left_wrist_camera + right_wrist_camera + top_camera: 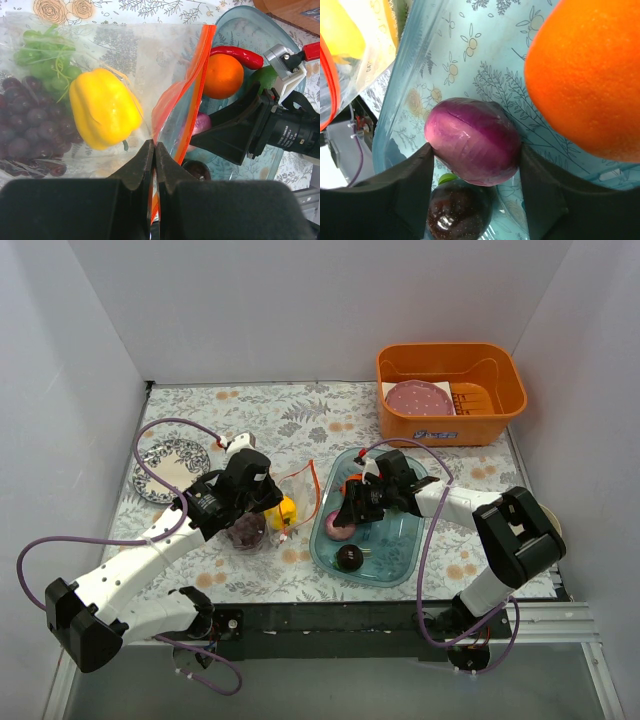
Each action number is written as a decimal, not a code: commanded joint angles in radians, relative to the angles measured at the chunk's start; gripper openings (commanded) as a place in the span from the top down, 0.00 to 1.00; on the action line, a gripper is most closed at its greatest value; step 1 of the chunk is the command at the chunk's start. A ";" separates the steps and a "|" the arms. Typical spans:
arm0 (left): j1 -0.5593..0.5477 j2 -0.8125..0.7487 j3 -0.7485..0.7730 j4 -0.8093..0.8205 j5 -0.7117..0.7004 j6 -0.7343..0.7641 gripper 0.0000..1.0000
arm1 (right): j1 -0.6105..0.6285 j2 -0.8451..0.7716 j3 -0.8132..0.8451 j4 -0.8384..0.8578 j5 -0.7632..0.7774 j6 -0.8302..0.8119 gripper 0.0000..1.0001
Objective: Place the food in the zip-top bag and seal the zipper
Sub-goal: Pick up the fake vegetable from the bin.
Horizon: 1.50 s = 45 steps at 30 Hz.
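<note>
The left gripper (154,148) is pinched shut on the zip-top bag (125,55) beside its zipper (197,85), low centre of the left wrist view. A yellow pepper (102,107), green grapes (42,55) and dark purple grapes (25,127) lie inside. The right gripper (475,150) clasps the purple onion (470,132) in the blue tray (470,45), both fingers touching its sides. The onion looks round and slick — it may squirt out on lifting. The bag's mouth gapes narrowly — the onion could snag the zipper and tug the bag from the pinch.
</note>
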 commanded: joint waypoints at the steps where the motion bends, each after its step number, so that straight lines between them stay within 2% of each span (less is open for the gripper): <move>1: 0.003 0.002 0.007 0.008 0.004 0.011 1.00 | 0.006 0.004 -0.008 0.007 0.013 -0.021 0.53; 2: 0.003 0.002 0.007 0.008 0.006 0.013 1.00 | 0.006 -0.002 -0.009 0.007 0.014 -0.023 0.57; 3: 0.003 0.004 0.005 0.011 0.006 0.014 1.00 | 0.006 -0.007 -0.008 0.007 0.016 -0.024 0.65; 5: 0.003 0.005 0.007 0.008 0.006 0.014 1.00 | 0.006 -0.020 -0.006 0.001 0.019 -0.029 0.67; 6: 0.003 0.004 0.004 0.008 0.006 0.013 1.00 | 0.006 -0.025 -0.005 -0.004 0.022 -0.035 0.76; 7: 0.003 0.002 0.002 0.008 0.006 0.013 1.00 | 0.006 -0.036 -0.005 -0.010 0.019 -0.037 0.80; 12: 0.003 -0.001 0.000 0.012 0.007 0.011 1.00 | 0.006 -0.073 0.004 -0.036 0.027 -0.046 0.90; 28: 0.003 -0.006 -0.004 0.009 0.006 0.011 1.00 | 0.006 -0.229 0.049 -0.166 0.112 -0.049 0.91; 35: 0.003 -0.001 -0.006 0.018 0.018 0.013 1.00 | 0.009 -0.335 0.161 -0.165 0.103 0.009 0.89; 40: 0.003 0.010 -0.004 0.020 0.035 0.011 1.00 | 0.061 -0.301 0.257 -0.125 0.082 0.035 0.89; 45: 0.003 -0.004 0.002 0.018 0.045 0.007 1.00 | 0.109 -0.211 0.282 -0.070 0.039 0.088 0.88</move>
